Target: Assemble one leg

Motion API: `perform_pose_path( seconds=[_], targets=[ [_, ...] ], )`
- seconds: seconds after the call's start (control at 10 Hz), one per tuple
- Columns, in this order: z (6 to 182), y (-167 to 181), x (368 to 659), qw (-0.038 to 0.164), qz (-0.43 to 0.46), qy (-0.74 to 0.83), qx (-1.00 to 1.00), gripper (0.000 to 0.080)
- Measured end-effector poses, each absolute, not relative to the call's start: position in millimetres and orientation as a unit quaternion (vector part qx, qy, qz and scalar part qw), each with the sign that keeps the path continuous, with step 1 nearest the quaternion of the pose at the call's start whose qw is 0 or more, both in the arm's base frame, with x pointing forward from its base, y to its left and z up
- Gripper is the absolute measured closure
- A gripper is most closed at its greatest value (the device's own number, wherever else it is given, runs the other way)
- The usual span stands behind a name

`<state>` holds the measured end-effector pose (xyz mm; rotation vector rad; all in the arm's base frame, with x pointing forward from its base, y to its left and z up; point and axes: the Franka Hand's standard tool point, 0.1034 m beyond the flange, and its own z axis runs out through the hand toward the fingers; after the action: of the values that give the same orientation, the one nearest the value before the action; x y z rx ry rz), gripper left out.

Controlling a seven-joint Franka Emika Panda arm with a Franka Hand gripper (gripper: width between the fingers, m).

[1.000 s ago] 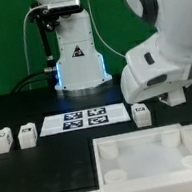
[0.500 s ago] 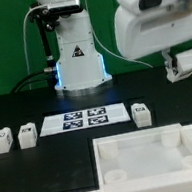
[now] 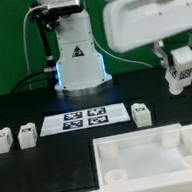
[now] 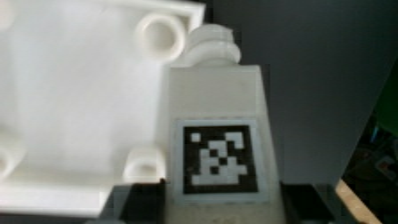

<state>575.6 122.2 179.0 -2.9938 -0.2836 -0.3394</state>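
Starting at the exterior view's left: two spare legs, the outer leg [image 3: 1,139] and the inner leg [image 3: 26,134], lie side by side on the dark tabletop [image 3: 37,180], close together but apart. Next comes the marker board [image 3: 84,117], lying flat. The arm's white base [image 3: 78,61] rises behind it. Just off the board's right end lies a third leg [image 3: 141,114], alone. In front of it the big white panel [image 3: 151,132] lies flat, with its round sockets facing up.

Now up and to the right: the arm [image 3: 147,19] reaches in from above, and the tool [image 3: 179,60] hangs well clear of the tabletop. It is closed onto the held leg [image 3: 181,78], one finger pressed on each side. That leg is in the air and slightly tilted, higher in the picture than the panel's far right corner and touching nothing else.

In the wrist view the held leg [image 4: 214,110] fills the middle, with its black-and-white tag [image 4: 217,155] facing the camera and a stepped peg [image 4: 214,45] at its far end. The panel [image 4: 63,90] spreads out beyond it, and one socket [image 4: 157,35] shows just beside the peg. Whether peg and socket line up, I cannot tell.
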Motion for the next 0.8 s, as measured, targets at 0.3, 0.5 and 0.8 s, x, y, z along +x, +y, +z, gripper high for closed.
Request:
perform_pose_path(
  seconds=[0.3,0.5,0.8],
  targets=[
    [206.7,118,617,0.061,-0.254,-0.077,-0.962,0.0507],
    [196.2,118,615,0.063,-0.292,-0.072,-0.952,0.0507],
    [195.8,119,616,0.063,-0.292,-0.072,-0.952,0.0507]
  ],
)
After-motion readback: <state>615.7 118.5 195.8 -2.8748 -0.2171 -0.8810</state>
